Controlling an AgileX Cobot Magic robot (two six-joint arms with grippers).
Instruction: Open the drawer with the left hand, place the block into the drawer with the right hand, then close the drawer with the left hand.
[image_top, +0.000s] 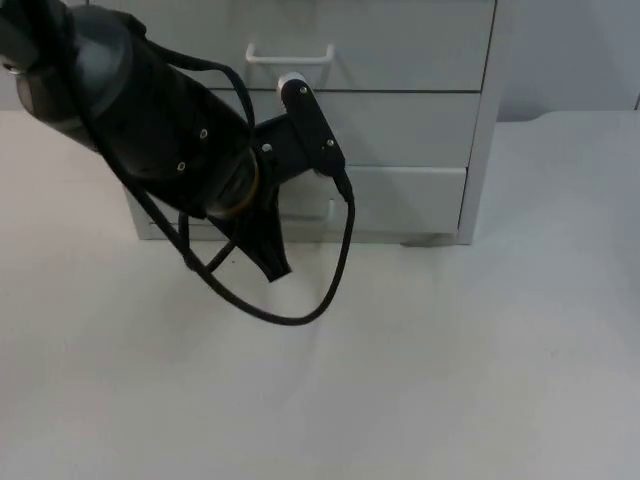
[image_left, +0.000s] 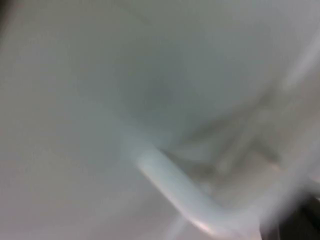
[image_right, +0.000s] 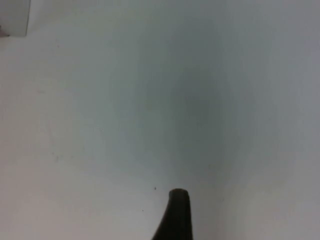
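Observation:
A pale grey drawer cabinet (image_top: 400, 125) stands at the back of the table, all its drawer fronts flush. The top drawer carries a white bar handle (image_top: 288, 52). My left arm reaches in from the upper left, and my left gripper (image_top: 270, 258) hangs right in front of the lowest drawer front (image_top: 400, 200), its black fingers pointing down at the table. The blurred left wrist view has a white handle (image_left: 175, 192) very close. My right gripper (image_right: 178, 220) hovers over bare white table, one black fingertip visible.
White table top (image_top: 450, 370) stretches in front of and to the right of the cabinet. A grey partition wall (image_top: 570, 50) rises behind it. The left arm's bulk covers the cabinet's left half.

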